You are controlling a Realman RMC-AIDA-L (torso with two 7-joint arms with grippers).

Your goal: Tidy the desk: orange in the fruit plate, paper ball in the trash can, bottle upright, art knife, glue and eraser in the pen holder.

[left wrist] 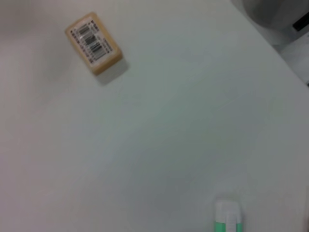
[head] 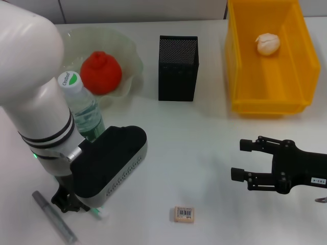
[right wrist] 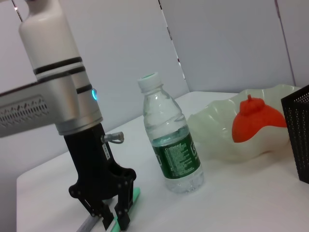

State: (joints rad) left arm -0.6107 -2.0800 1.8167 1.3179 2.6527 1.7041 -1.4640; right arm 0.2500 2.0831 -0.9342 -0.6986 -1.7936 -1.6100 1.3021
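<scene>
The glue (right wrist: 129,208) lies flat on the desk directly under the left gripper (right wrist: 112,216), mint-green body running between the two fingers, its white tip (left wrist: 228,212) sticking out past them toward the eraser (head: 184,214). Fingers straddle the stick crosswise to its long axis and look parted, not yet clamped; whether they touch it is unclear. The art knife (head: 53,217) lies just beside the gripper on its outer side, so a squeeze must catch only the green stick. The right gripper (head: 244,162) hangs open well off to the other side, nearer the eraser than the glue. The left arm is clearly the one placed for this pick. The pen holder (head: 178,68) stands far ahead of the gripper, beyond the upright bottle (head: 82,107).
</scene>
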